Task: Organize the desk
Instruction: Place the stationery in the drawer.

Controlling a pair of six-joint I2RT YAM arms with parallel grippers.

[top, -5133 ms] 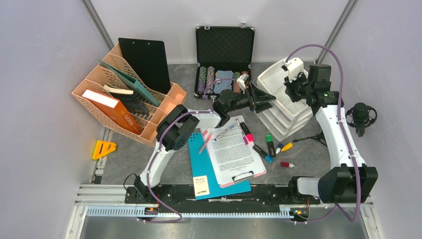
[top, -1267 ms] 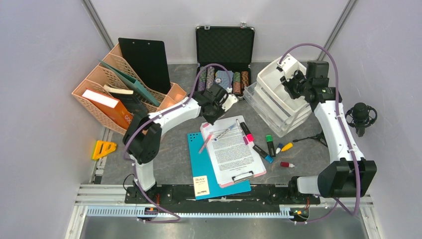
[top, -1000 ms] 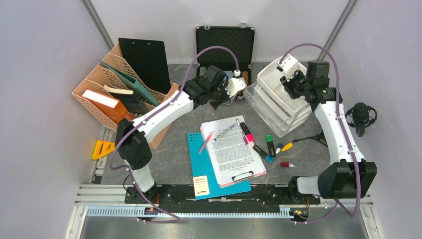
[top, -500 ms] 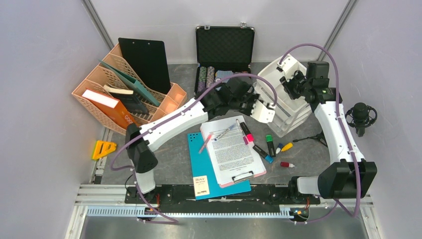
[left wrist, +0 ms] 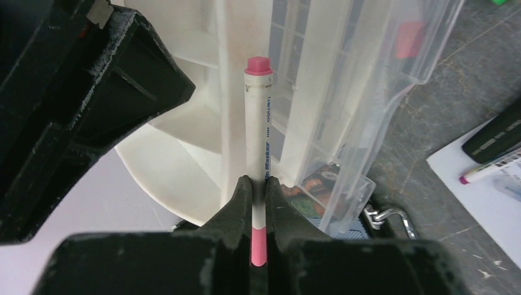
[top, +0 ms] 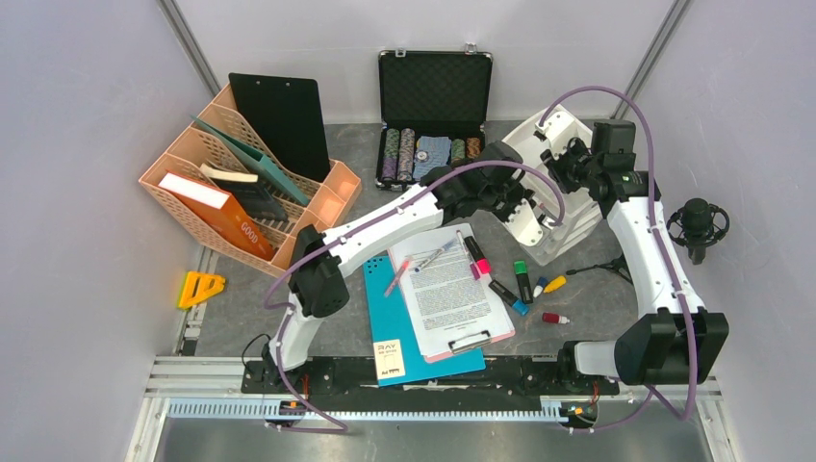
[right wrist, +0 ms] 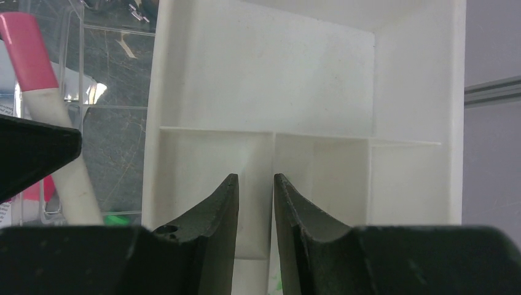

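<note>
My left gripper is shut on a white marker with a pink cap. It holds the marker over a clear drawer that is pulled out of a white drawer unit. From above, the left gripper hangs over that unit at the right of the desk. My right gripper is part open over the white drawer unit, with the marker at its left. In the top view the right gripper is over the drawer unit.
A clipboard with paper lies on a teal folder. Several markers are scattered beside it. An open black case stands at the back, an orange file rack at the left, a microphone at the right.
My left arm has swung right from the black case to the drawer unit, carrying the pink marker. The right arm has stayed over the white drawer unit.
</note>
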